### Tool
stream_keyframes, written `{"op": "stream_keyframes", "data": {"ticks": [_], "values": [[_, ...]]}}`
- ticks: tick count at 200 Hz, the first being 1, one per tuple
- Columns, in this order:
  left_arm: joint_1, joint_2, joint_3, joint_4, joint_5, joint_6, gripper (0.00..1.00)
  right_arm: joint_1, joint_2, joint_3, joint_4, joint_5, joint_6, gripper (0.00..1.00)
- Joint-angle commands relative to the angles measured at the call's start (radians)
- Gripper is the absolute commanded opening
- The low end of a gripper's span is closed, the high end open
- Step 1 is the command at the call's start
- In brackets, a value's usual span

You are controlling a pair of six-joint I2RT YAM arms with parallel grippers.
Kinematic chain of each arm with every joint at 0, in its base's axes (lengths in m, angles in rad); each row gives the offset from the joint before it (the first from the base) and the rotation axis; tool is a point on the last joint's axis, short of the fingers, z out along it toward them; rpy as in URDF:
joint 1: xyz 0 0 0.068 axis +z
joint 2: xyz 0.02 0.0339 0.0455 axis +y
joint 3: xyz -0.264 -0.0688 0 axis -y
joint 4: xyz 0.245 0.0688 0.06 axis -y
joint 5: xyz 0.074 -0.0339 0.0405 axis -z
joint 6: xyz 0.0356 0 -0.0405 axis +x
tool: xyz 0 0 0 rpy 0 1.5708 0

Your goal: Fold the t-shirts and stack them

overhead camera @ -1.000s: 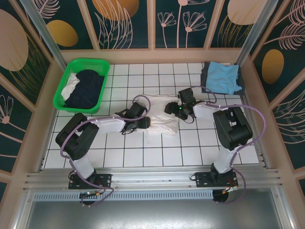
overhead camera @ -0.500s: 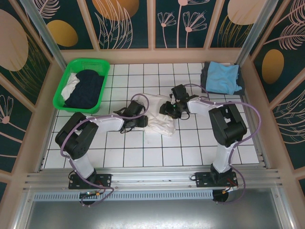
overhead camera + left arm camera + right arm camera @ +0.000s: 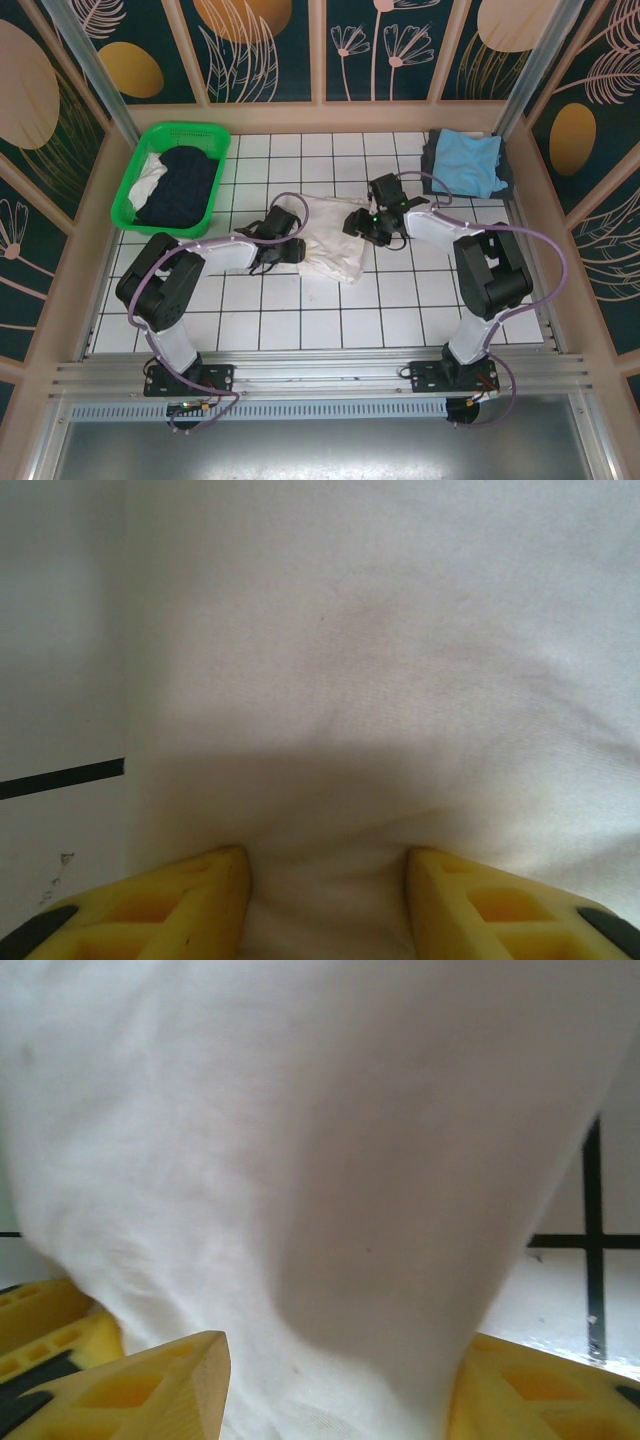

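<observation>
Both hands have shifted since one second ago. The left hand [image 3: 283, 247] has moved back to the left edge of the white t-shirt [image 3: 330, 245], and the right hand [image 3: 362, 222] has moved up and left along the right edge. The shirt's outline is about as wide as before.

1. White t-shirt: lies folded at the middle of the tiled desk [image 3: 400, 300], between the two hands and touching both.
2. Left hand: in the left wrist view its yellow fingers [image 3: 170, 910] stand apart, with white cloth filling the gap. Whether they clamp the cloth cannot be told.
3. Right hand: in the right wrist view the fingers stand wide apart, with a bunch of white cloth between them. Whether it is gripped cannot be told.
4. Light blue t-shirt [image 3: 468, 160]: lies on a dark grey t-shirt [image 3: 432, 165] at the far right corner, well apart from the hands.
5. Green basket [image 3: 180, 127]: stands at the far left, holding a dark navy t-shirt [image 3: 185, 185] and some white cloth [image 3: 148, 175].
</observation>
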Motion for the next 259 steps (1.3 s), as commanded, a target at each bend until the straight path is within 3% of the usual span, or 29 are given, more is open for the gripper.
{"op": "stream_keyframes", "data": {"ticks": [1,57,114,136,161,181,212,239,259], "values": [[0.014,0.058,0.002,-0.107,-0.025,0.01,0.46,-0.001,0.007,-0.038,0.023,0.002,-0.003,0.56],[0.014,0.069,0.025,-0.124,-0.026,0.014,0.47,0.031,0.089,0.003,0.036,0.007,0.001,0.55],[0.013,0.071,0.022,-0.109,0.004,0.009,0.48,0.078,0.174,0.098,0.042,0.005,0.007,0.43],[0.014,0.065,0.006,-0.072,0.044,0.0,0.58,0.07,0.207,0.137,0.027,0.056,-0.05,0.34],[0.014,0.033,0.01,-0.085,0.059,-0.011,0.6,0.041,0.19,0.174,-0.015,0.087,-0.101,0.14],[0.014,-0.03,0.014,-0.118,0.028,-0.013,0.66,0.019,0.137,0.2,-0.058,0.121,-0.16,0.0],[0.015,-0.133,0.019,-0.166,-0.026,-0.007,0.72,-0.019,0.055,0.255,-0.132,0.209,-0.351,0.0],[0.021,-0.149,0.036,-0.211,-0.066,0.001,0.73,-0.033,0.015,0.289,-0.155,0.268,-0.566,0.0],[0.024,-0.15,0.068,-0.229,-0.08,0.001,0.73,-0.063,0.039,0.357,-0.226,0.36,-0.636,0.0]]}}
